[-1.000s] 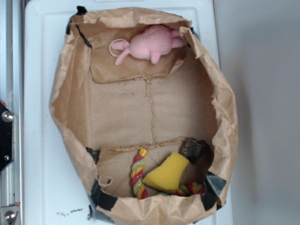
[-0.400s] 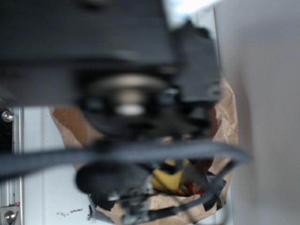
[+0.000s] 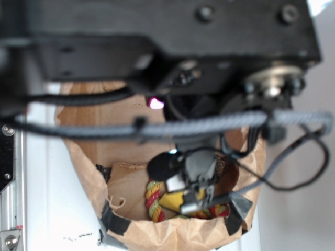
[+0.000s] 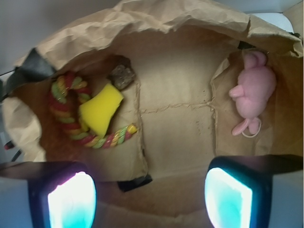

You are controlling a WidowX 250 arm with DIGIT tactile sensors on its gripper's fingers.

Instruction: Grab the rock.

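Two glowing fingertips [image 4: 71, 199] frame the bottom of the wrist view, spread wide apart with nothing between them, so the gripper [image 4: 149, 194] is open and holding nothing. Down below sits the brown paper bag [image 4: 180, 118], laid open like a tray. Over on the left of that view the rock [image 4: 122, 77] lies at the far corner of the flap, touching the top edge of the yellow foam toy [image 4: 99, 113], and the red-yellow-green rope [image 4: 66, 114] curls round the toy's other sides. Across on the right, a pink plush toy [image 4: 254, 90] rests well apart from all that. From the exterior camera the black arm [image 3: 172, 42] and its cables fill most of the picture, hiding the rock; only the rope [image 3: 153, 201] and a sliver of yellow [image 3: 172, 200] peek out beneath
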